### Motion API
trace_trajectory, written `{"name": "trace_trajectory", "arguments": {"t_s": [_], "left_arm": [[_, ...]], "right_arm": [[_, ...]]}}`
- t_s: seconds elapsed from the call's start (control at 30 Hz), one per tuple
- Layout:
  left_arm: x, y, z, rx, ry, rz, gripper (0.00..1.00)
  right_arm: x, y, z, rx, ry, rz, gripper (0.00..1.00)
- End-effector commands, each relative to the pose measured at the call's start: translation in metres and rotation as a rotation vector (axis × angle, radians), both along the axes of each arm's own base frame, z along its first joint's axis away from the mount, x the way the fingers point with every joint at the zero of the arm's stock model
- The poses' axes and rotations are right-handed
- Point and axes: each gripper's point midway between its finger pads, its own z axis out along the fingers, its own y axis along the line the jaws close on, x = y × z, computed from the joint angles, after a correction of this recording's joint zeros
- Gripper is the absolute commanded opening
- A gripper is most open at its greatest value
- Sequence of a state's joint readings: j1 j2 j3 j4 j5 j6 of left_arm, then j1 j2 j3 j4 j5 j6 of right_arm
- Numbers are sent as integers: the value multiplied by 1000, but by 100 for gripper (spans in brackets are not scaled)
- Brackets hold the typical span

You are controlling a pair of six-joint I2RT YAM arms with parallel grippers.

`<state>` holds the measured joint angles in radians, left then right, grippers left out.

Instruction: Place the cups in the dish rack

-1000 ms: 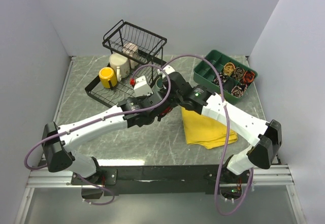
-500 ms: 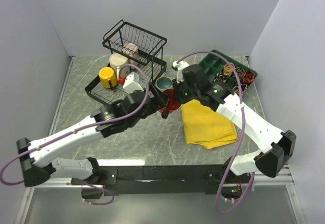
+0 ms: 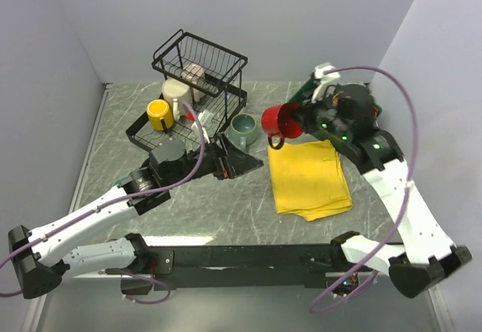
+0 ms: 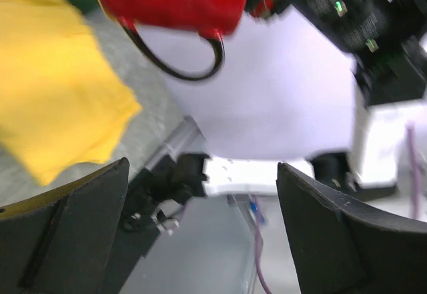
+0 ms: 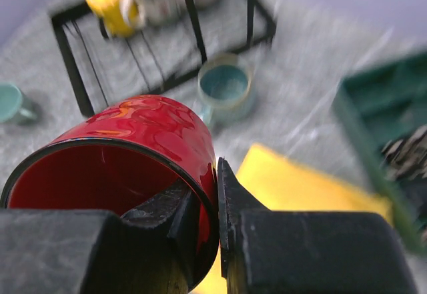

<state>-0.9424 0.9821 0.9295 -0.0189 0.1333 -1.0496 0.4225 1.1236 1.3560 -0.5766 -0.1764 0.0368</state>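
The right gripper pinches the red mug by its rim, lifted clear for the rack far left; the left gripper gapes empty.

- The left arm stretches high from its base at 7 o'clock towards 2 o'clock.
- The left gripper points to 3 o'clock, its fingers spread wide with nothing between them.
- The right arm rises from 5 o'clock, with its wrist turned to 9 o'clock.
- The right gripper is raised, pinching the rim of a red mug.
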Motion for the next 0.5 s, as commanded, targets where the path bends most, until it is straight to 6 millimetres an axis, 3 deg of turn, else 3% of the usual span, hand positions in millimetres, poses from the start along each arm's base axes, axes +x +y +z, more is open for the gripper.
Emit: {"name": "trace_trajectory", "arguments": {"t_s": [0.0,0.07,0.17,0.2,0.27,0.4,0.47], "left_arm": [[-44,-13,76,-194,-256,-291,96],[-50,-16,93,-259,-309,-338,96],[-52,-18,102,-315,-325,-353,96],[-54,-17,111,-350,-354,-361,96],[-57,-19,118,-374,-365,-386,96],[-60,-25,124,-391,-363,-433,96],[-62,-23,131,-419,-377,-434,97]], "right_arm": [[-27,4,128,99,-459,184,0],[-46,16,141,121,-500,301,0],[-71,31,157,195,-538,431,0],[-81,32,170,223,-589,461,0],[-96,41,174,299,-561,539,0],[-120,50,195,431,-545,655,0],[-126,53,195,486,-515,683,0]]}}
